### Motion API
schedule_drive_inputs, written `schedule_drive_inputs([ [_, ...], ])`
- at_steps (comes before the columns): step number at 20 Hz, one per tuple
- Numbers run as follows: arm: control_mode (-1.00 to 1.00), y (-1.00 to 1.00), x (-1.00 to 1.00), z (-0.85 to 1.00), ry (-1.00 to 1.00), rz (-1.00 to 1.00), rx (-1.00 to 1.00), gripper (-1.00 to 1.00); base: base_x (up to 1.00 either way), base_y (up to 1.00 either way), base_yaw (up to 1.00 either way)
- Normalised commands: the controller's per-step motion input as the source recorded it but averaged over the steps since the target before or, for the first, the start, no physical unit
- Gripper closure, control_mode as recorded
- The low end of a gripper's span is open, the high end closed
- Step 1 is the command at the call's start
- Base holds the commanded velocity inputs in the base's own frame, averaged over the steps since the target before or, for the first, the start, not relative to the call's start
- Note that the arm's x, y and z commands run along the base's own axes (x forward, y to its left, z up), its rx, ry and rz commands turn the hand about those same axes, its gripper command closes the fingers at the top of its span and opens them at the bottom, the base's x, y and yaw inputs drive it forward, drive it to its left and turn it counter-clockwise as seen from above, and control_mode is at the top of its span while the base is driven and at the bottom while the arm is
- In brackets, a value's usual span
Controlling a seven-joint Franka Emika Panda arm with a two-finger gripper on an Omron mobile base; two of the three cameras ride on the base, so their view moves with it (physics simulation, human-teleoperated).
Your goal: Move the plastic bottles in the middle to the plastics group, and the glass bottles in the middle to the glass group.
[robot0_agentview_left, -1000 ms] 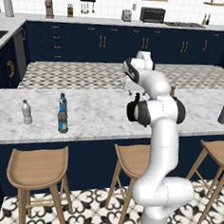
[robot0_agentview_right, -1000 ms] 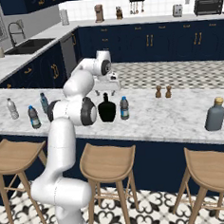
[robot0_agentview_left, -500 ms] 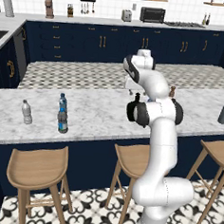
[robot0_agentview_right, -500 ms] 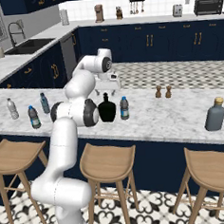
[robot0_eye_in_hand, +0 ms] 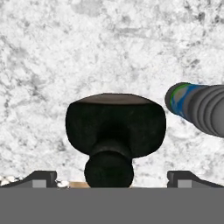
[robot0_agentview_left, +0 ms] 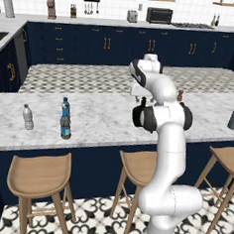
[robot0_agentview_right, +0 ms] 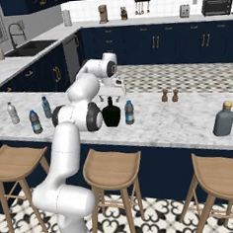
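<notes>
The gripper [robot0_eye_in_hand: 112, 177] hangs directly above the squat black bottle [robot0_eye_in_hand: 114, 131], jaws spread as wide as they go and holding nothing; the two fingertips [robot0_eye_in_hand: 41, 178] flank the bottle's neck at 9 and 3 o'clock in the hand view, well clear of it. A water bottle [robot0_eye_in_hand: 199, 110] lies at the black bottle's 3 o'clock there. In the right base view the black bottle [robot0_agentview_right: 111, 114] stands upright on the marble counter [robot0_agentview_right: 178, 123], a blue-capped water bottle [robot0_agentview_right: 129, 112] just beside it at 3 o'clock. Another water bottle [robot0_agentview_right: 35, 122] stands near the teal bottle [robot0_agentview_right: 47, 107] and the pale bottle [robot0_agentview_right: 12, 113]. The tall grey bottle [robot0_agentview_right: 223, 119] sits far at 3 o'clock
</notes>
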Motion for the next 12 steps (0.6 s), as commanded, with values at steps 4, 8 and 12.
schedule_drive_inputs([
  [4,-1.0,0.0,0.1,-0.17,0.0,0.0,0.0,-1.0,0.0,0.0,0.0],
  [8,-1.0,0.0,0.06,-0.17,0.0,0.0,0.0,-1.0,0.0,0.0,0.0],
  [12,-1.0,0.0,0.09,-0.04,0.0,0.0,0.0,-1.0,0.0,0.0,0.0],
])
